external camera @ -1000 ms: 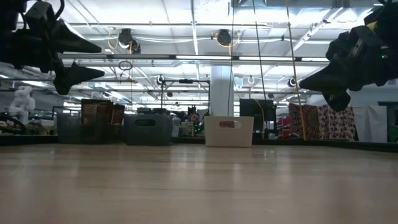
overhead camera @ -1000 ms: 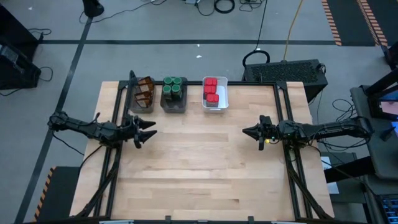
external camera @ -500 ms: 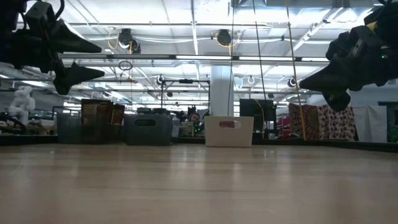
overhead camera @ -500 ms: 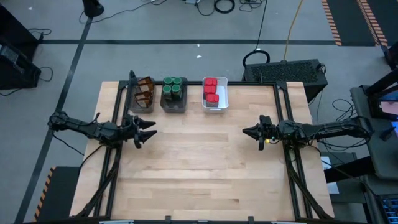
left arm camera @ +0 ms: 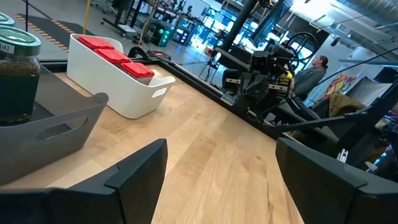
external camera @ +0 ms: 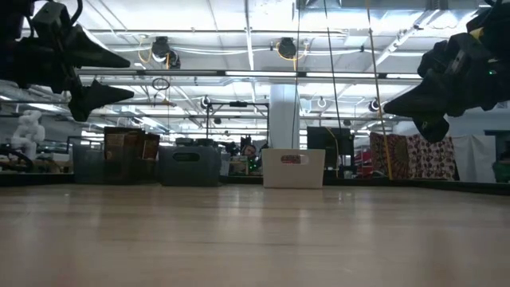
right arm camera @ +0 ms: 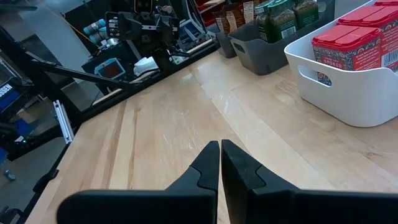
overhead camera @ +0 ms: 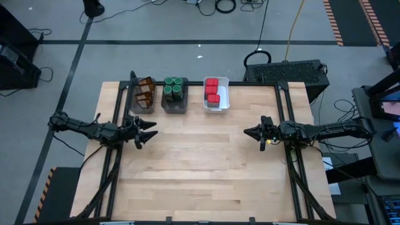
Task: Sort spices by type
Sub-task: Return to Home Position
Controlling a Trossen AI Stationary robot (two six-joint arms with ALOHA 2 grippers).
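The red tins [overhead camera: 212, 89] lie together in the white bin [overhead camera: 227, 95], which stands at the upper middle of the high view, on the far edge of the wooden table [overhead camera: 200, 169]. Just to the left of it the green-lidded jars [overhead camera: 174, 87] stand in a dark grey bin [overhead camera: 174, 107]. Further left the brown packets [overhead camera: 145, 91] stand upright in a second dark grey bin [overhead camera: 141, 107]. The three bins make one row, near each other, and each holds one kind of spice only. The left gripper [overhead camera: 150, 132] hangs above the table at the left side of the high view, below the bin with the packets and apart from it. In the left wrist view its fingers [left arm camera: 140, 168] are spread wide, released, with nothing between them. The right gripper [overhead camera: 249, 132] hangs at the right side, at about the same height in the frame, well apart from the white bin. In the right wrist view its fingers [right arm camera: 208, 163] are pressed together, clenched on nothing. A person [left arm camera: 311, 67] shows in the room beyond the table, at the upper right of the left wrist view.
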